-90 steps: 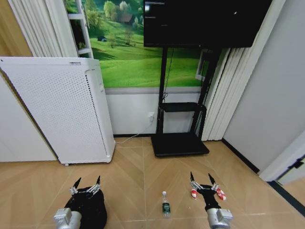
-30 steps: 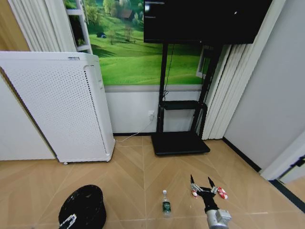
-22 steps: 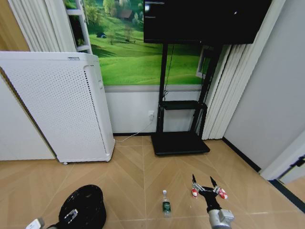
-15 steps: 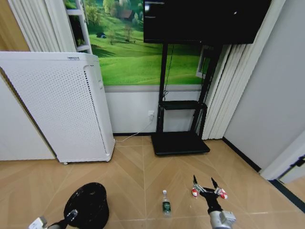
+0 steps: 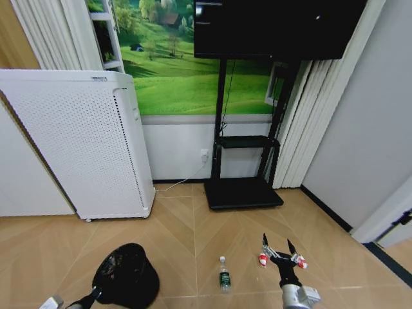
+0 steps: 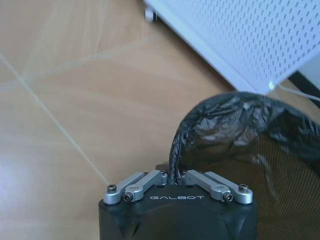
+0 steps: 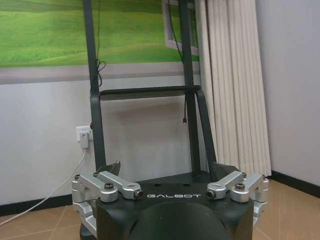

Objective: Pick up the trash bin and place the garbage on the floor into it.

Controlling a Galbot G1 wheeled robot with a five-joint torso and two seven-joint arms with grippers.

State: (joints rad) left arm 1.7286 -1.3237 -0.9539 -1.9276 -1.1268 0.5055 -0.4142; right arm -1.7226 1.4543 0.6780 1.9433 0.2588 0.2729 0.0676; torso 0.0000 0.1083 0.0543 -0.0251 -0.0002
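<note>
The trash bin, small, round and lined with a crinkly black bag, is tipped on the wood floor at the lower left. My left gripper is shut on its near rim; in the left wrist view the fingers pinch the bag-covered rim of the bin. The garbage lies to the right: a clear bottle with a green label, and two red-and-white wrappers. My right gripper hovers open above the wrappers, holding nothing; its fingers stand wide apart.
A tall white perforated appliance stands against the wall behind the bin, its corner close by. A black TV stand with a screen is at the back centre. A white cable runs along the wall.
My left gripper dropped from above the bin to its near rim and shut on it. The bin has since tipped and shifted right. The right gripper barely moved.
</note>
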